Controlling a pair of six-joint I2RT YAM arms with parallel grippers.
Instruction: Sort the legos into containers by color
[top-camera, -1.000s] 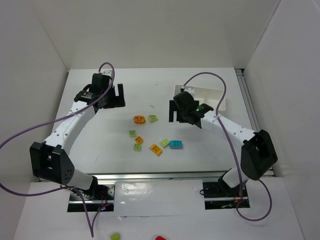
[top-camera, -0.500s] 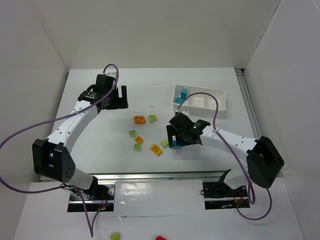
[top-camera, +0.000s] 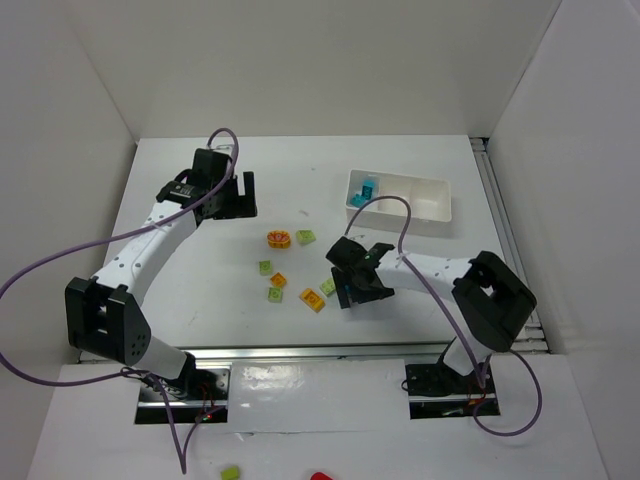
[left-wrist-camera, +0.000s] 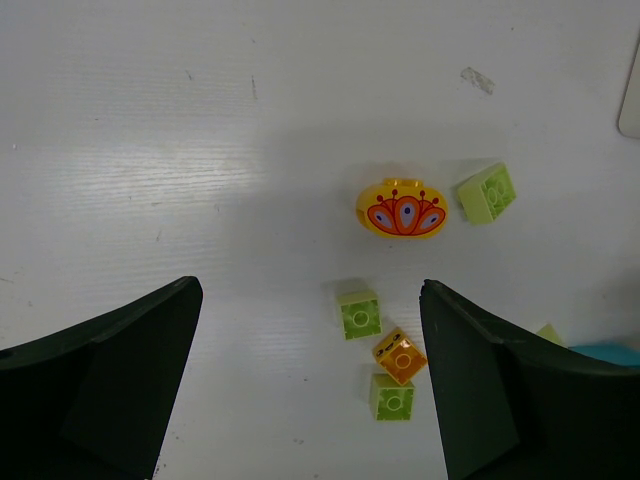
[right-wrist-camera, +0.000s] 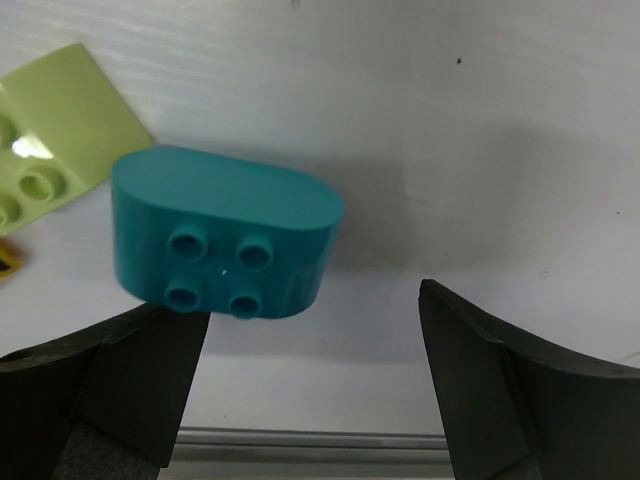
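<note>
Right claw (top-camera: 348, 292) is low over the worktop (top-camera: 200, 290) near its middle, jaws spread wide, gripping nothing. A cyan brick (right-wrist-camera: 225, 235) lies flat on the worktop in the gap between the two fingers (right-wrist-camera: 100, 390), studs showing. It sits closer to the left finger; can't tell if they touch. A pale green brick (right-wrist-camera: 60, 130) lies just beside the cyan one, at the frame's upper left. Left claw (top-camera: 232, 196) hangs over the back left of the worktop, released, nothing between its fingers. Loose pieces in front of it: a rounded yellow piece (left-wrist-camera: 401, 208) with a red pattern and a green brick (left-wrist-camera: 487, 192) beside it. Nearer are another green brick (left-wrist-camera: 358, 312), an orange brick (left-wrist-camera: 400, 357) and a third green brick (left-wrist-camera: 391, 396), the last two touching or nearly so. An orange-yellow brick (top-camera: 313, 299) lies just left of the right claw. The white tray (top-camera: 430, 183) sits at the back right, well apart from both claws. Two cyan pieces are in its leftmost compartment. The other two compartments look empty.
</note>
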